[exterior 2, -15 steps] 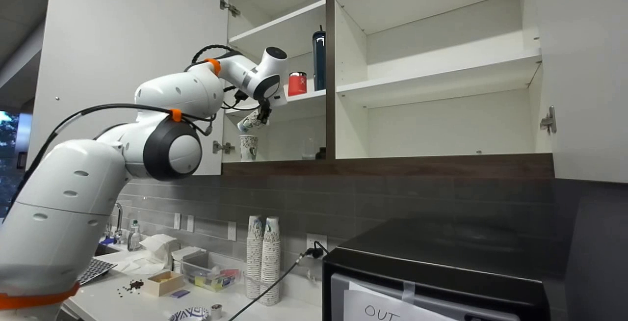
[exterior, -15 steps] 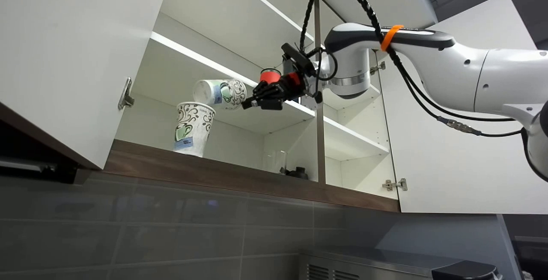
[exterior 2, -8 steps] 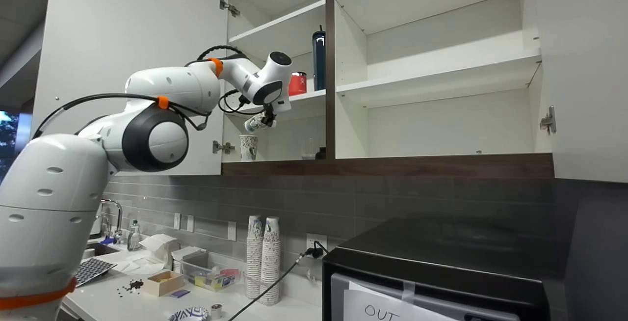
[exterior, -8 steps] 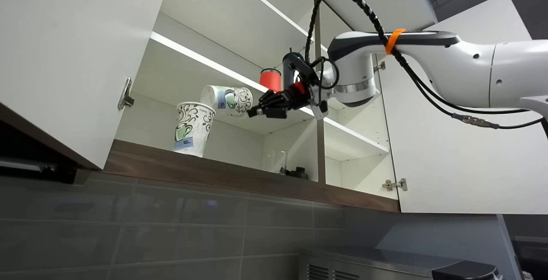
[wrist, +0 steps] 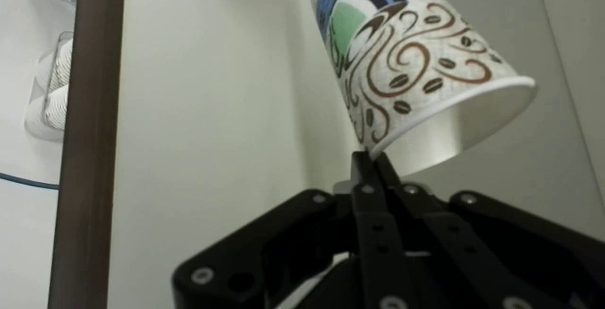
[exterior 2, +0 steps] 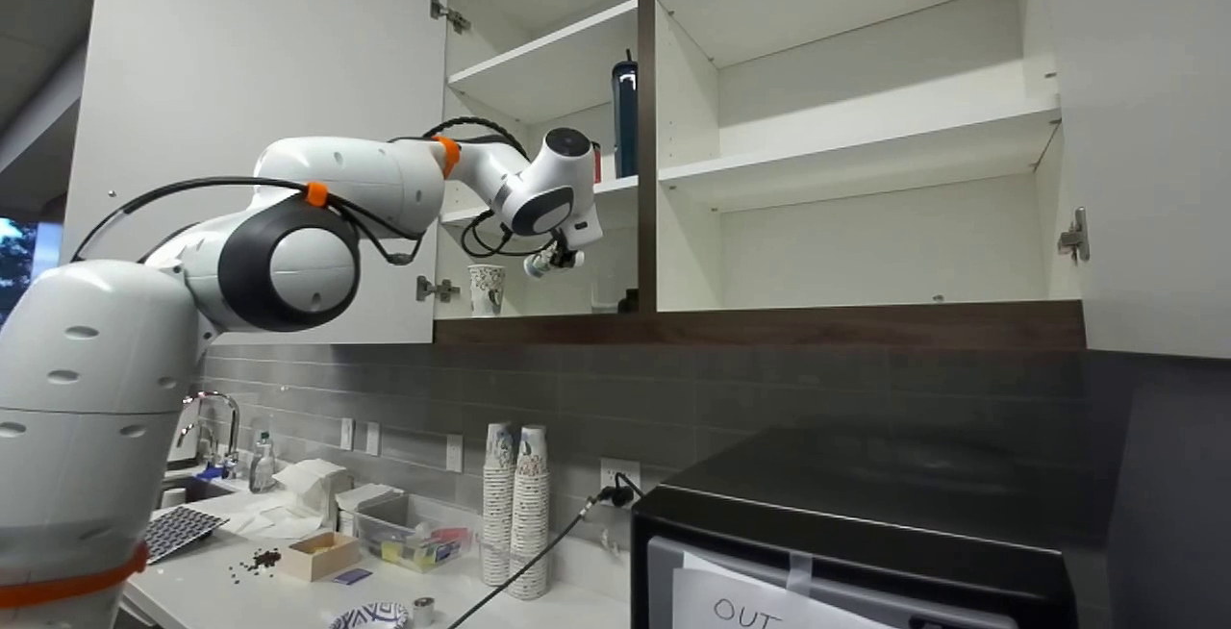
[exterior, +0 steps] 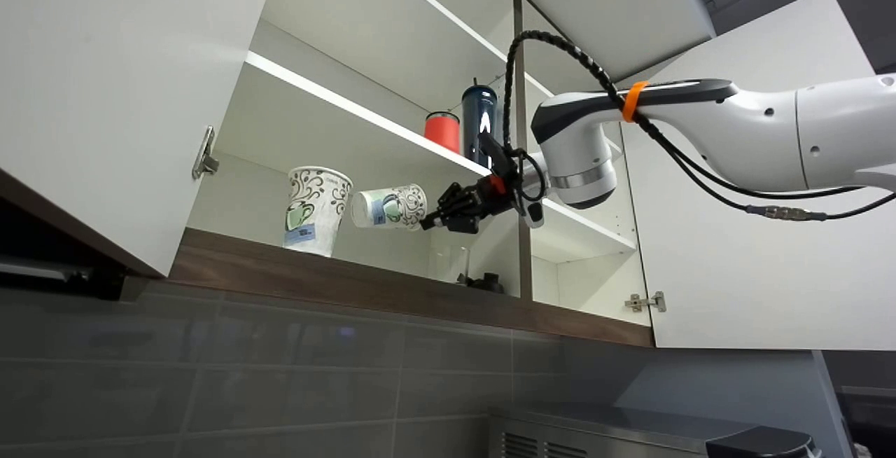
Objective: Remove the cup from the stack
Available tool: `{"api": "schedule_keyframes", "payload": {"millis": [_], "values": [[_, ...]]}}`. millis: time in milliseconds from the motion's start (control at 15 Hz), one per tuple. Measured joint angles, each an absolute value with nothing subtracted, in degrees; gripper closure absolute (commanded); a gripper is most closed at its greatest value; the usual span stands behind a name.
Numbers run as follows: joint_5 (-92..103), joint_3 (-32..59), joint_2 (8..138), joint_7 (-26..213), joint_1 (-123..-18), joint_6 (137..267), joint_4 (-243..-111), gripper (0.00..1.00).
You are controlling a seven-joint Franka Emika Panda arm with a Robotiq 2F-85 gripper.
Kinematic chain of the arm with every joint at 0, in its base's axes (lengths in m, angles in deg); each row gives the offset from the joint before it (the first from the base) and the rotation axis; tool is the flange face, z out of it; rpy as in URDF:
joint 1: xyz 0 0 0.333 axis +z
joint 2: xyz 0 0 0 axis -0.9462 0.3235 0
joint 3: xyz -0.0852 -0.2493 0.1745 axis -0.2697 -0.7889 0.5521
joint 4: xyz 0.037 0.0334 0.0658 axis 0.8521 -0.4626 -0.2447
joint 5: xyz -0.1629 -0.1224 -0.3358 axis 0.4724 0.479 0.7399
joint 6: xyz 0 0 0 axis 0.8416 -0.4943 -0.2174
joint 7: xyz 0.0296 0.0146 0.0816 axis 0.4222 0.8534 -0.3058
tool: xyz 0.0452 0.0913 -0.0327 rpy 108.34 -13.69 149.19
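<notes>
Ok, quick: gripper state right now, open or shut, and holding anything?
Gripper: closed, holding the tilted patterned cup by its rim.

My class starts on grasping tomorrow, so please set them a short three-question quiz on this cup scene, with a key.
1. True or false: the tilted cup is apart from the standing cup.
2. Short answer: by which end, mouth or base, does the pincer grip the tilted cup?
3. Choose what stands right beside the red cup: (a) the tilted cup, (b) the dark bottle, (c) the standing cup.
Key: 1 true; 2 mouth; 3 b.
</notes>
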State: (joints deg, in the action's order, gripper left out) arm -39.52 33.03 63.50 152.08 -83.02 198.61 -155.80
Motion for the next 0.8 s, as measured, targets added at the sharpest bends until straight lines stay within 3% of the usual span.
{"api": "schedule_keyframes", "payload": {"millis": [800], "values": [[-36.61,33.35,51.76,131.68,-83.04,207.02,-168.75,0.99]]}}
